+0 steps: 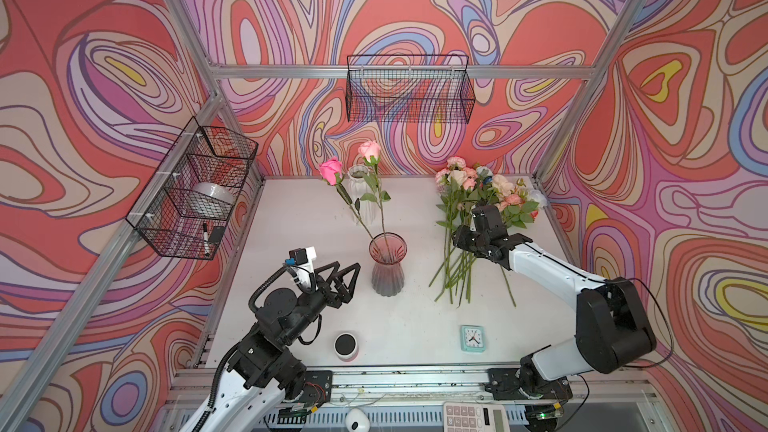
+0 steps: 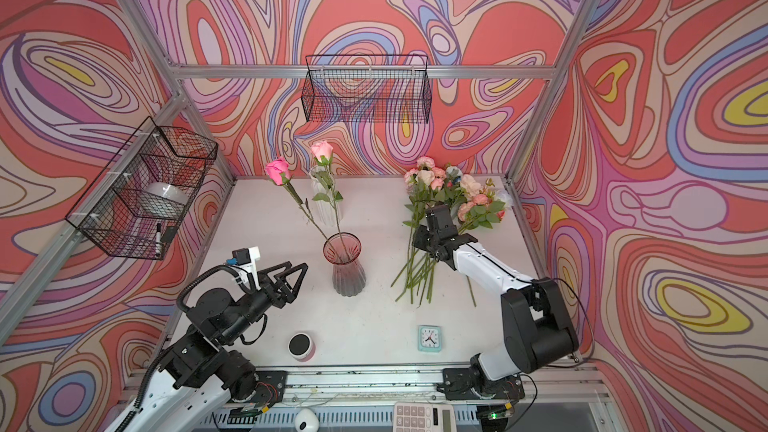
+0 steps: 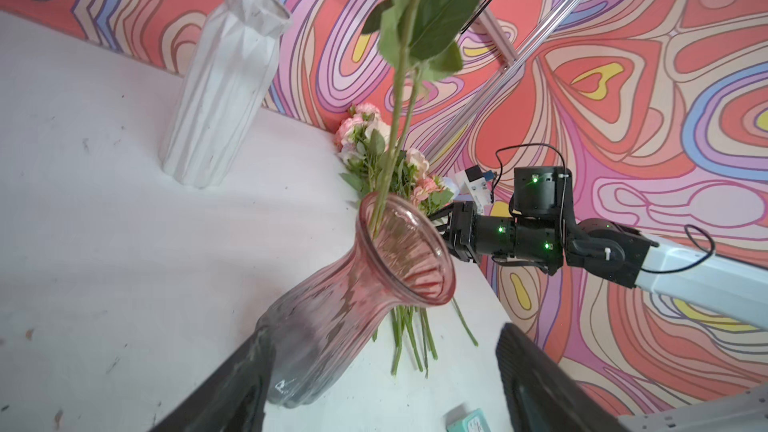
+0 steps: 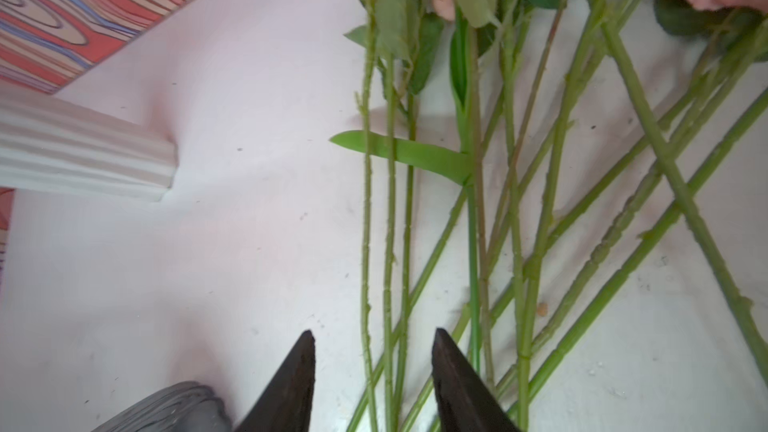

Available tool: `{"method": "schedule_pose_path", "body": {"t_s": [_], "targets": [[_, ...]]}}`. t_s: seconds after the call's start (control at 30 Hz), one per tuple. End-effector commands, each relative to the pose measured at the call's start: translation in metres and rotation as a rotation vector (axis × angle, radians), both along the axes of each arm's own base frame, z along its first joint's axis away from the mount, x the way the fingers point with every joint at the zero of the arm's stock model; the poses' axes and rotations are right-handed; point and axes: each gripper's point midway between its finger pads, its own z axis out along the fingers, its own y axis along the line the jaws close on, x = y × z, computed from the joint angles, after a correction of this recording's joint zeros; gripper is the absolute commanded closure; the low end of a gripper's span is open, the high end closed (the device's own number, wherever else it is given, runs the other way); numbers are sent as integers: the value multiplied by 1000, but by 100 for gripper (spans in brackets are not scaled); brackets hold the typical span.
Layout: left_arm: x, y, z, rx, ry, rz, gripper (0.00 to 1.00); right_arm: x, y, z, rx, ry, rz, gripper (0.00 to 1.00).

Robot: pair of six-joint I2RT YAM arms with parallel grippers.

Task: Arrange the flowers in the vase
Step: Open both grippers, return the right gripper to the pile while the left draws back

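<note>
Two roses (image 1: 369, 150) in vase (image 1: 387, 274), stem ends obscured; left pincer (image 1: 347, 271) wide, empty; right pincer (image 4: 372, 336) apart, perhaps straddling stems (image 4: 388, 243)

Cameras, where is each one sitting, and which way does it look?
Top views: high over the near edge, looking down on both arms and the pink ribbed glass vase holding two pink roses.
Left wrist: on the left arm, facing that vase between the fingers of the open left gripper; the right arm shows behind.
Right wrist: on the right arm, looking down past the half-open right gripper at loose green flower stems.
Shared: both wrist views show the tall white pleated vase.
</note>
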Motion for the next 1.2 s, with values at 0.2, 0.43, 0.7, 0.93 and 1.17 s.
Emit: {"method": "schedule_pose_path", "body": {"t_s": [0.2,0.43,0.7,0.93,1.17], "targets": [[-12,6,-42,-39,115,6,16,44,-31,-33,-121,64,-76,60],[-16,11,-53,-36,132,23,16,59,-42,-46,-186,99,-96,67],[-16,13,-51,-34,129,28,17,66,-50,-53,-212,119,-101,82],[-16,13,-51,-34,130,30,17,63,-51,-38,-223,81,-88,98],[-15,12,-49,-41,129,28,17,57,-50,1,-200,-2,-78,100]]}}
